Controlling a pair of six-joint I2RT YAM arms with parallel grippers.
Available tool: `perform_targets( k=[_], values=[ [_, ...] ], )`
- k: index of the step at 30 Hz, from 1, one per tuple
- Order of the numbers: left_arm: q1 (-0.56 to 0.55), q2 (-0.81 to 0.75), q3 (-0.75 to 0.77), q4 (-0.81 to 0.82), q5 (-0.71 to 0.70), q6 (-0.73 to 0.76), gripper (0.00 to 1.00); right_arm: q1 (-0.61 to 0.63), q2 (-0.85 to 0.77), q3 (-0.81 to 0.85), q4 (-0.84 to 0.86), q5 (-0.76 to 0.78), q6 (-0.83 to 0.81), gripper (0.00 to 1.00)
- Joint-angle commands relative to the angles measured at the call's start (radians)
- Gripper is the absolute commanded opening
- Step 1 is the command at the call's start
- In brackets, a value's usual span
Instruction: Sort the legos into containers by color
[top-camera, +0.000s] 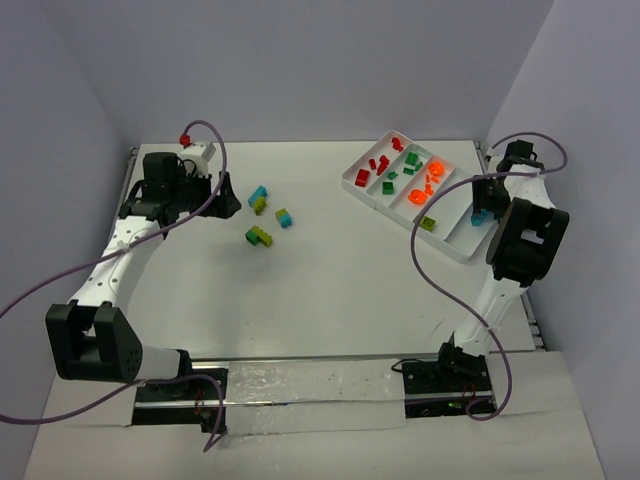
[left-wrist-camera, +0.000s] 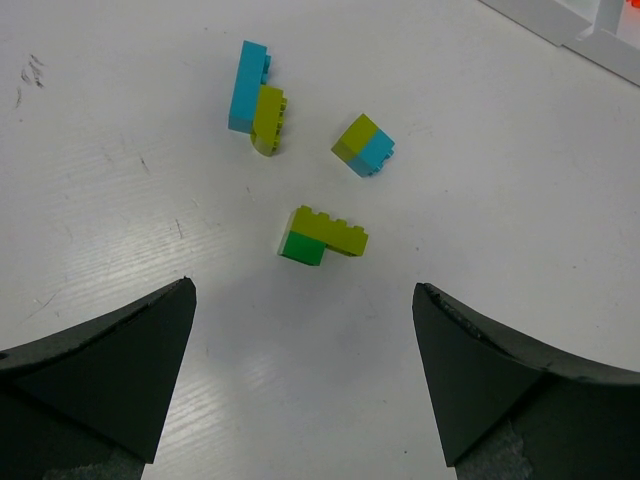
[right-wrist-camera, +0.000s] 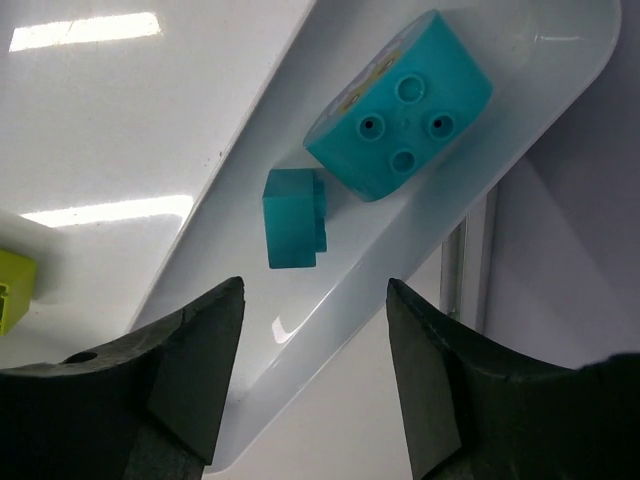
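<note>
Two cyan bricks lie under the parted right tool

Right tool (right-wrist-camera: 312, 300) hangs with its jaws partly apart and nothing between them, just above the end compartment of the tray (right-wrist-camera: 250, 140). On that compartment's floor are a large cyan brick (right-wrist-camera: 400, 105), studs showing, and a small cyan brick (right-wrist-camera: 292, 217) close beside it. They look just apart. One yellow-green brick (right-wrist-camera: 12, 290) sits in the next compartment over the divider.

From above, the remaining compartments hold orange bricks (top-camera: 428, 180), then green bricks (top-camera: 408, 162), then red bricks (top-camera: 377, 166) at the far-left end. The tray stands at an angle on the far right of the counter (top-camera: 330, 290).

The right arm rises from its base at the near right edge and bends its wrist down over the tray's right end.

Left tool (left-wrist-camera: 302, 300) is spread wide and empty, above bare counter. Ahead of it lie three loose clusters:
- a cyan-and-yellow-green pair (left-wrist-camera: 255, 95)
- a yellow-green-and-cyan block (left-wrist-camera: 363, 143)
- a yellow-green-on-green piece (left-wrist-camera: 322, 235), nearest the jaws

The left arm runs up the counter's left side, with its wrist turned right toward these clusters, well apart from the tray.
</note>
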Motion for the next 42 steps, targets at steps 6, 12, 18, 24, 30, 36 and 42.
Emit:
perform_targets(
  k=[6, 12, 18, 24, 30, 36, 42],
  values=[
    [-0.004, 0.055, 0.005, 0.022, -0.082, 0.01, 0.9, 0.043, -0.179, 0.041, -0.032, -0.102, 0.063, 0.7],
    [-0.007, 0.145, 0.014, 0.036, -0.071, 0.002, 0.78, 0.229, -0.379, -0.064, -0.016, -0.173, 0.119, 0.95],
    [-0.034, 0.24, 0.043, 0.065, -0.071, 0.025, 0.68, 0.362, -0.467, -0.175, 0.047, -0.233, 0.237, 0.99],
    [-0.096, 0.293, 0.029, 0.027, -0.066, 0.106, 0.66, 0.486, -0.489, -0.228, 0.093, -0.251, 0.283, 0.99],
    [-0.122, 0.298, -0.012, 0.043, -0.038, 0.186, 0.83, 0.525, -0.471, -0.23, 0.09, -0.266, 0.28, 0.99],
    [-0.13, 0.359, -0.005, 0.028, -0.018, 0.295, 0.79, 0.533, -0.47, -0.224, 0.086, -0.273, 0.277, 0.99],
    [-0.133, 0.415, 0.005, 0.011, 0.004, 0.36, 0.72, 0.538, -0.461, -0.228, 0.087, -0.279, 0.278, 0.99]
  ],
)
